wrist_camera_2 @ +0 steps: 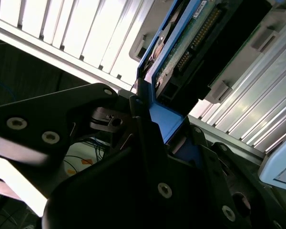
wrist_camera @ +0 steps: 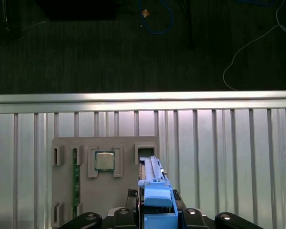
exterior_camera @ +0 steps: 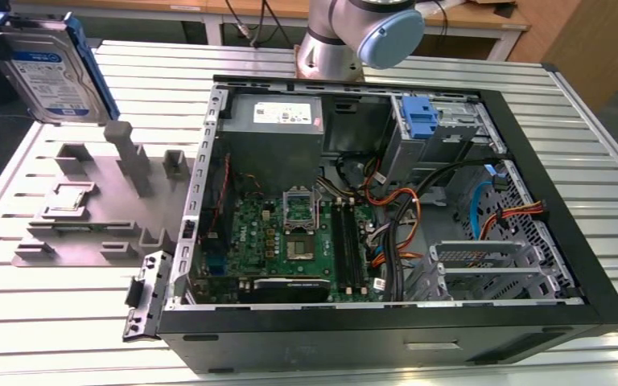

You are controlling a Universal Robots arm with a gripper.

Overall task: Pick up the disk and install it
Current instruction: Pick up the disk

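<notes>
The gripper (wrist_camera_2: 163,120) had its jaws clamped on the blue plastic carrier framing the flat silver hard drive, the disk (exterior_camera: 49,68), held aloft at ten o'clock of the open black computer case (exterior_camera: 395,342) (over the grey fixture plate (exterior_camera: 84,245)). Carrying it well probably needed a firm, square grip.

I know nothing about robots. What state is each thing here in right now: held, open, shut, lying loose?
gripper: shut on the disk's blue carrier.
the disk: held up off the table, on edge.
computer case: lying on its side, panel off, insides open.
processor chip: seated in a pocket of the grey holder.
memory stick: slotted on edge in the grey holder.
</notes>
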